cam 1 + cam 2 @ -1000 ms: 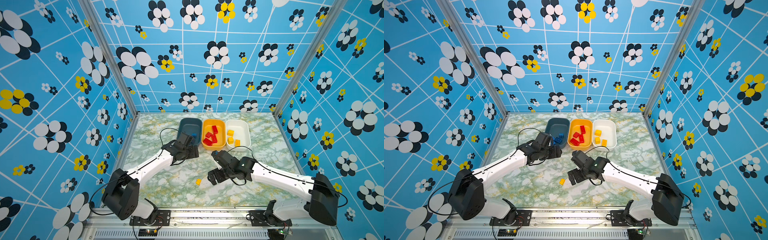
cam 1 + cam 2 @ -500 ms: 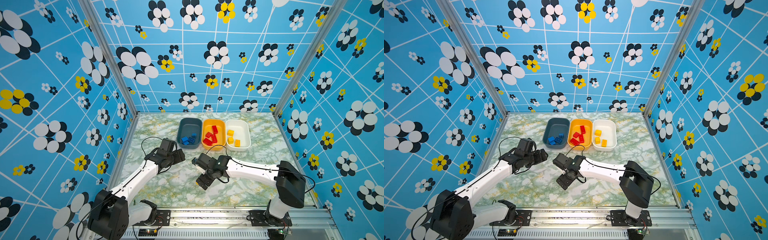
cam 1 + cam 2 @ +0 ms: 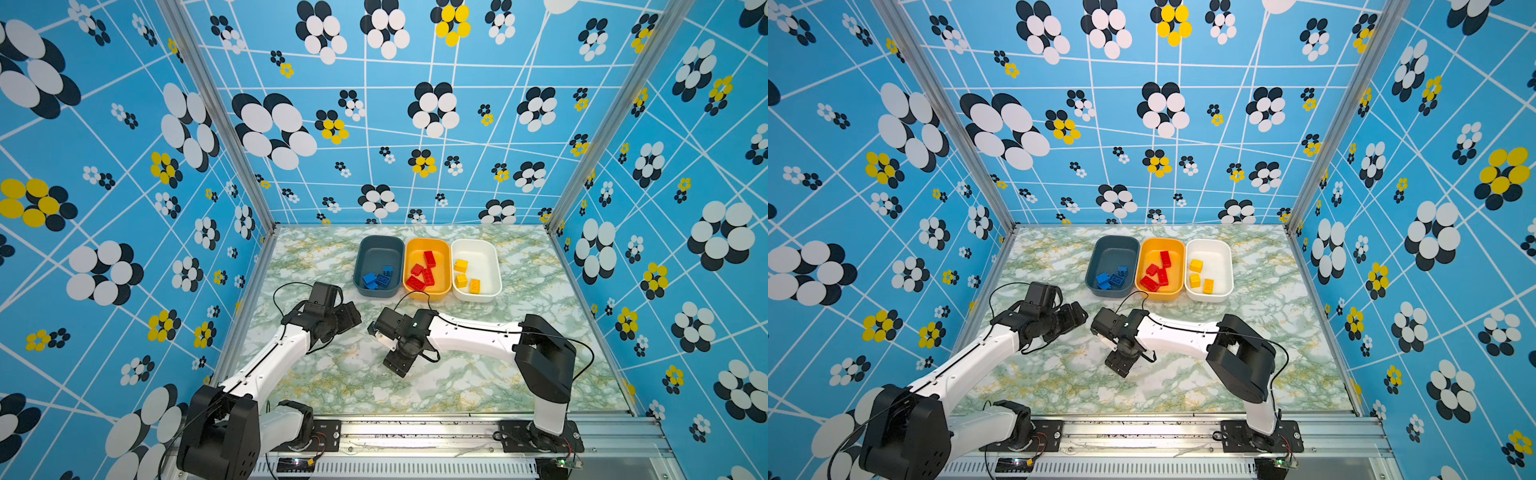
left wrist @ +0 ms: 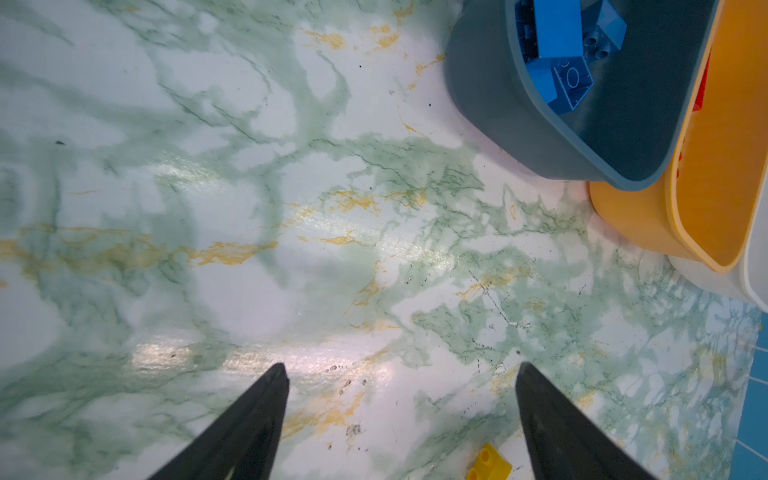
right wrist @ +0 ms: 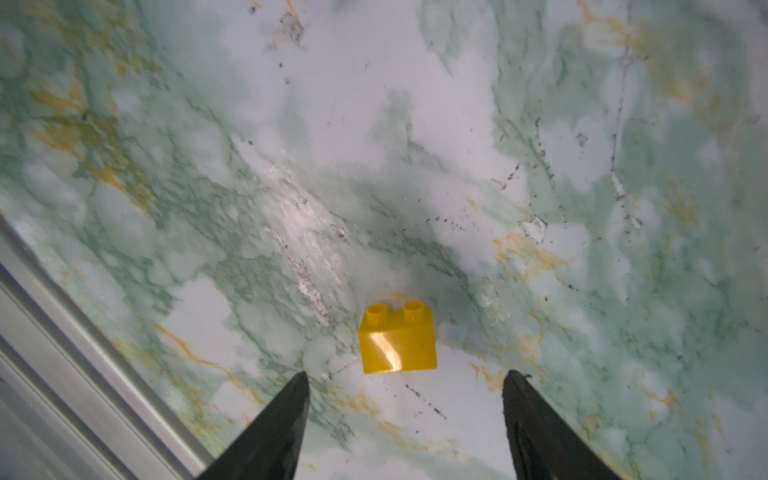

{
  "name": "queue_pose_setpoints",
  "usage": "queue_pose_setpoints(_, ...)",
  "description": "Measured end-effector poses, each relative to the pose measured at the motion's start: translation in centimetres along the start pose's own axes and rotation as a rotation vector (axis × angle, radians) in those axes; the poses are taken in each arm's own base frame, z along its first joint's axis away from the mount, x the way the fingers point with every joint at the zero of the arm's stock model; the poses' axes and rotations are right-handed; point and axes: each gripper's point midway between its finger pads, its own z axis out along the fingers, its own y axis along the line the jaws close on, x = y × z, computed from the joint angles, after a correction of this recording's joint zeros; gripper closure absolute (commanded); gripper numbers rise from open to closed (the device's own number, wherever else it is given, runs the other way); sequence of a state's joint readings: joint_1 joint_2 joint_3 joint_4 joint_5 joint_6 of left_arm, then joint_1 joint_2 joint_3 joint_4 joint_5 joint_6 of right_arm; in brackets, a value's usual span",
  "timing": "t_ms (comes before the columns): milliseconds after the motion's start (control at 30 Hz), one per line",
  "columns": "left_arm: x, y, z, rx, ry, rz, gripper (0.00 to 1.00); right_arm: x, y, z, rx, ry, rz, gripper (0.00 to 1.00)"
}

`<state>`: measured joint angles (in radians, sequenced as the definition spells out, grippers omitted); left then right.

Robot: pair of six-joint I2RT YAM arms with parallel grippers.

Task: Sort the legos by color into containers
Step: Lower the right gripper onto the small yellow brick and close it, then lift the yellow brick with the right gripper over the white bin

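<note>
On the green-veined marble tabletop (image 3: 332,374), the right gripper (image 5: 407,374) hangs low over a lone yellow two-stud brick (image 5: 398,338), its jaws spread wider than the brick and pinching nothing. In the right wrist view the brick sits just beyond the fingertips, centred on the gap between them. In both top views the gripper's body hides it. At the back of the table the sorting looks almost done: blue bricks (image 3: 376,278) lie in the teal tub (image 3: 376,249), red bricks (image 3: 424,270) in the orange tub (image 3: 440,249) and yellow bricks (image 3: 463,276) in the white tub (image 3: 484,257), the three tubs side by side. The left gripper (image 4: 402,365) is spread and empty over bare table near the teal tub. The step in hand appears to be picking up this one loose brick. The next move likely calls for a short drop so that the fingers straddle it, a squeeze on its flat sides, then a lift and carry across to the white tub.
</note>
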<state>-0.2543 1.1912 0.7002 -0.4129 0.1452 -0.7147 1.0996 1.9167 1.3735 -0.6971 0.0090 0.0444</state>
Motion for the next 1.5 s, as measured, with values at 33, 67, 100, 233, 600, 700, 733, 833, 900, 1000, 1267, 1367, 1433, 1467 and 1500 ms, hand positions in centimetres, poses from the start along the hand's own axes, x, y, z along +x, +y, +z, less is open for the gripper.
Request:
queue_pose_setpoints(33, -0.1, 0.0, -0.1, 0.002, -0.003, -0.002, 0.13, 0.0, 0.0, 0.2, 0.001, 0.006, -0.005, 0.32)
queue_pose_setpoints(67, -0.1, 0.0, -0.1, 0.003, -0.005, -0.004, 0.13, 0.0, 0.0, 0.4, 0.001, 0.011, -0.009, 0.34)
queue_pose_setpoints(100, -0.2, 0.0, -0.1, 0.003, -0.006, -0.005, 0.13, 0.1, 0.0, 0.6, 0.001, 0.017, -0.011, 0.35)
queue_pose_setpoints(233, 0.0, 0.2, -0.2, 0.006, -0.003, -0.009, 0.13, 0.3, 0.0, 1.3, 0.002, 0.039, -0.018, 0.40)
queue_pose_setpoints(600, 0.1, 0.3, -0.1, 0.011, 0.004, -0.020, 0.13, 1.1, 0.4, 2.1, 0.002, 0.078, -0.031, 0.49)
queue_pose_setpoints(700, 0.0, 0.4, -0.2, 0.012, 0.004, -0.022, 0.13, 1.1, 0.5, 2.1, 0.002, 0.078, -0.038, 0.53)
queue_pose_setpoints(733, 0.0, 0.4, -0.2, 0.012, 0.004, -0.023, 0.13, 1.1, 0.4, 2.1, 0.003, 0.078, -0.038, 0.53)
queue_pose_setpoints(833, 0.0, 0.4, -0.2, 0.012, 0.003, -0.025, 0.13, 1.0, 0.5, 2.1, 0.004, 0.076, -0.042, 0.57)
queue_pose_setpoints(900, 0.0, 0.4, -0.2, 0.012, 0.003, -0.028, 0.13, 1.0, 0.5, 2.2, 0.005, 0.078, -0.042, 0.59)
queue_pose_setpoints(1000, 0.1, 0.4, -0.1, 0.014, 0.005, -0.029, 0.13, 1.1, 0.5, 2.4, 0.008, 0.084, -0.044, 0.63)
queue_pose_setpoints(1267, 0.1, 0.4, -0.2, 0.018, 0.005, -0.032, 0.13, 1.1, 0.4, 2.4, 0.019, 0.085, -0.045, 0.69)
queue_pose_setpoints(1367, 0.2, 0.4, -0.3, 0.019, 0.005, -0.032, 0.13, 1.1, 0.3, 2.4, 0.023, 0.084, -0.043, 0.70)
queue_pose_setpoints(1433, 0.3, 0.5, -0.3, 0.019, 0.006, -0.032, 0.13, 1.1, 0.2, 2.4, 0.029, 0.084, -0.041, 0.71)
queue_pose_setpoints(1467, 0.3, 0.5, -0.3, 0.019, 0.006, -0.032, 0.13, 1.1, 0.2, 2.4, 0.033, 0.084, -0.040, 0.71)
queue_pose_setpoints(1500, 0.3, 0.4, -0.3, 0.022, 0.007, -0.032, 0.13, 1.1, 0.1, 2.4, 0.035, 0.083, -0.038, 0.71)
